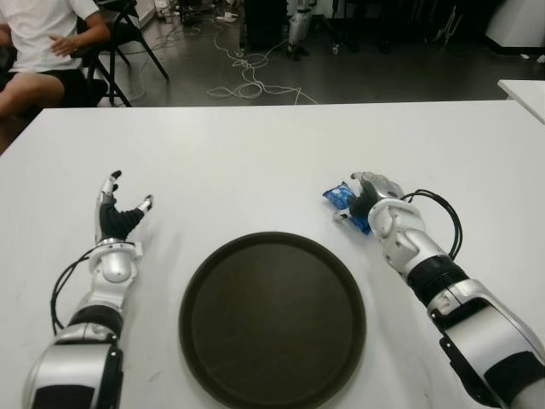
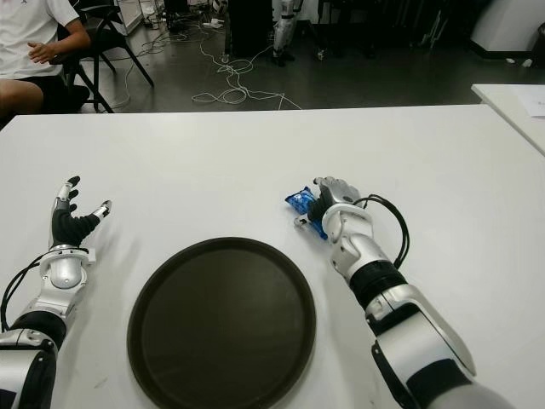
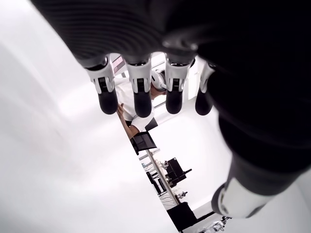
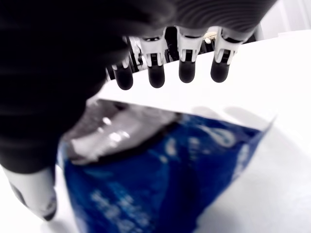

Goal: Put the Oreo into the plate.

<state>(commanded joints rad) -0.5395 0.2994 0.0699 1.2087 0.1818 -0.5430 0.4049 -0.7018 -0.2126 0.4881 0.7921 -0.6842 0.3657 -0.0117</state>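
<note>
A blue Oreo packet [image 1: 341, 198] lies on the white table [image 1: 255, 162], just beyond the right rim of the round dark plate [image 1: 272, 319]. My right hand [image 1: 372, 189] hovers right over the packet's right end. In the right wrist view the packet [image 4: 160, 174] fills the space under the palm. The fingers [image 4: 187, 68] reach out past it and the thumb [image 4: 34, 194] stands beside it, not closed around it. My left hand [image 1: 119, 209] shows left of the plate with fingers spread and holding nothing.
A seated person [image 1: 43, 43] and a black chair [image 1: 128, 34] are beyond the table's far left corner. Cables [image 1: 247, 81] lie on the floor behind. Another white table's corner [image 1: 526, 89] shows at the far right.
</note>
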